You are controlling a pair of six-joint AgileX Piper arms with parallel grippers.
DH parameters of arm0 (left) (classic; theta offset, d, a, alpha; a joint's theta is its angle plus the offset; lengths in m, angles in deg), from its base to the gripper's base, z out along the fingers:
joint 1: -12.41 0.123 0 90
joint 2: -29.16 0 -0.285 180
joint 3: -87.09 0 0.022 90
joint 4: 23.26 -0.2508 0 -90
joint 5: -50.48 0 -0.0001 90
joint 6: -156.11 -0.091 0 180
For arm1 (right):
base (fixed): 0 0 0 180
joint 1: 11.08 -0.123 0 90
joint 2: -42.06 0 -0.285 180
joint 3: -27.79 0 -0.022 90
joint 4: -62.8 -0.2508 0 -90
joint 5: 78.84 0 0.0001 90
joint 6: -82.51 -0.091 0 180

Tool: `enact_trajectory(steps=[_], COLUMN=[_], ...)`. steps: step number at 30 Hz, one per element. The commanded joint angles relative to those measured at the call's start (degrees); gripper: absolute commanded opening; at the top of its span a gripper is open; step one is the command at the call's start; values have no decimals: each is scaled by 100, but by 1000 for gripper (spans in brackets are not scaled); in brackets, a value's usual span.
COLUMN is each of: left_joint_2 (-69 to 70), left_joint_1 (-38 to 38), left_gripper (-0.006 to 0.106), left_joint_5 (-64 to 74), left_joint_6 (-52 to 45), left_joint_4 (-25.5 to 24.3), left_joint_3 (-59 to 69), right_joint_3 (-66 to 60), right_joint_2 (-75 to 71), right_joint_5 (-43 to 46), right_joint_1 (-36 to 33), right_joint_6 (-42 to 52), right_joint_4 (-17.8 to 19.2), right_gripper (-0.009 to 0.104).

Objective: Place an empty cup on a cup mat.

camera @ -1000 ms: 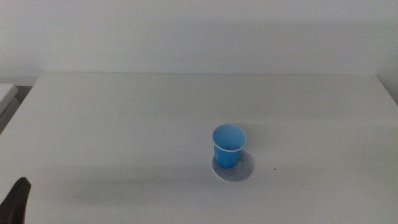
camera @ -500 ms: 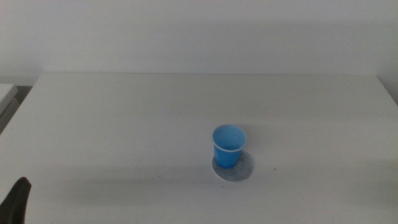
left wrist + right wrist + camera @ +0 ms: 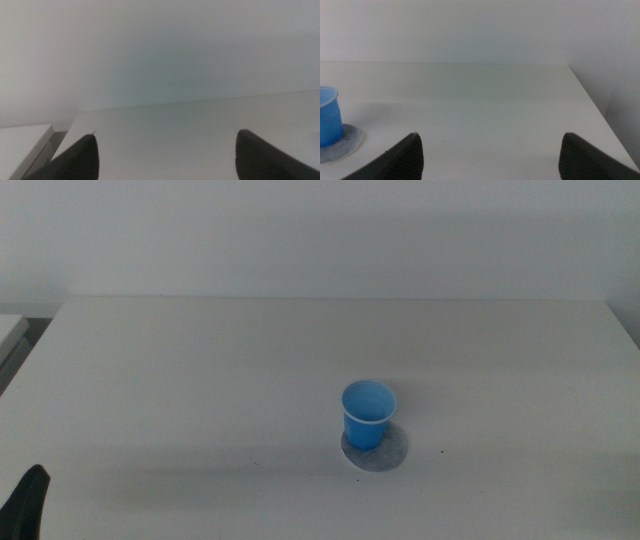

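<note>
Blue, 1 cup [image 3: 367, 415] stands on 1 cup mat [image 3: 388, 452]; both grippers, left gripper [image 3: 165, 150] and right gripper [image 3: 490, 152], gape wide.

We see a plain white counter [image 3: 200, 380], a round speckled grey cup mat [image 3: 388, 452] lying flat on it right of centre, a blue cup [image 3: 367, 415] upright on the mat
</note>
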Motion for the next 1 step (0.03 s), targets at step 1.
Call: enact_trajectory(steps=[1], left_joint_2=[21], left_joint_1=[-10], left_gripper=[94], left_joint_5=[-31], left_joint_6=[16], left_joint_4=[-1], left_joint_3=[-2], right_joint_3=[-19], right_joint_2=[-26], right_joint_5=[23], right_joint_1=[50], right_joint_6=[61], right_joint_4=[21], right_gripper=[93])
